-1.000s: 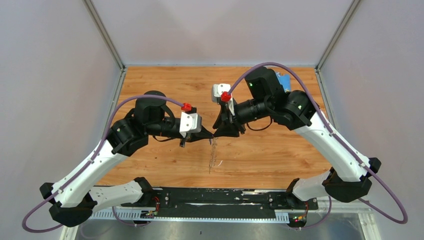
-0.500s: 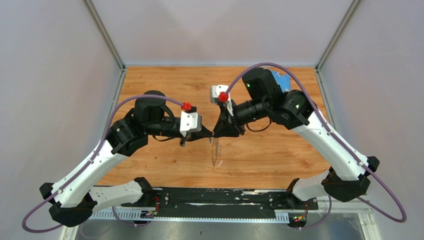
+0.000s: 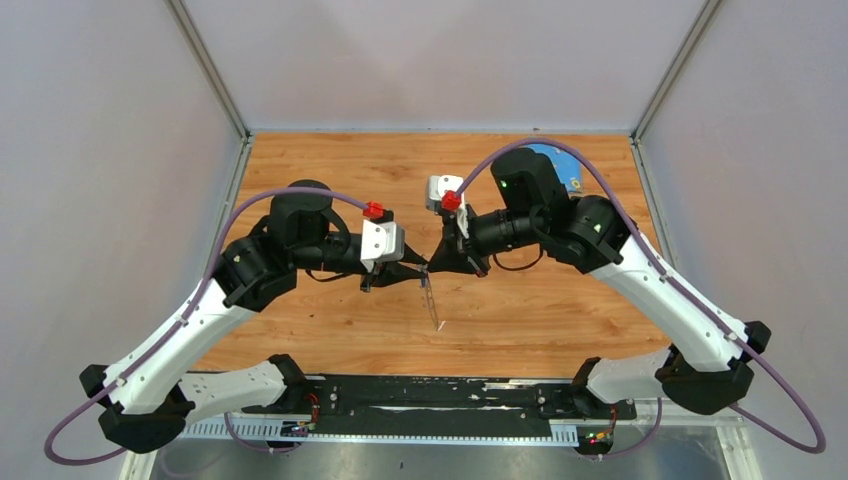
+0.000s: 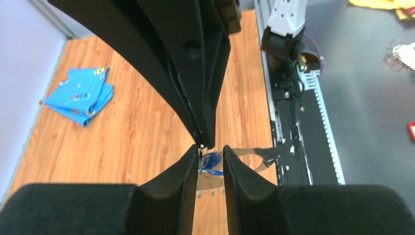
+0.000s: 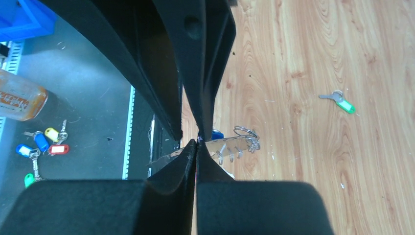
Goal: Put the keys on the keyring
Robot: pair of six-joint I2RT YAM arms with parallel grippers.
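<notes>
The right tool [image 5: 197, 143] is pinched fully closed on the large thin grey metal oval keyring [image 5: 230, 146], which hangs below its tips over the wooden worktop [image 5: 303, 58]. Tip to tip with it, the left tool [image 4: 210, 152] has its jaws slightly parted; the small blue-headed metal key [image 4: 211, 164] shows just beyond that gap. The small green-headed metal key [image 5: 341, 103] lies on the worktop, well apart from the right tool. A blue plastic bin [image 5: 19, 22] sits off the worktop, contents unseen

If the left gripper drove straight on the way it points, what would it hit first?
The right gripper: its shut fingertips, clamped on the keyring, sit directly ahead, nearly tip to tip with the left gripper. A blue key head shows at the left gap; its depth is unclear.
</notes>
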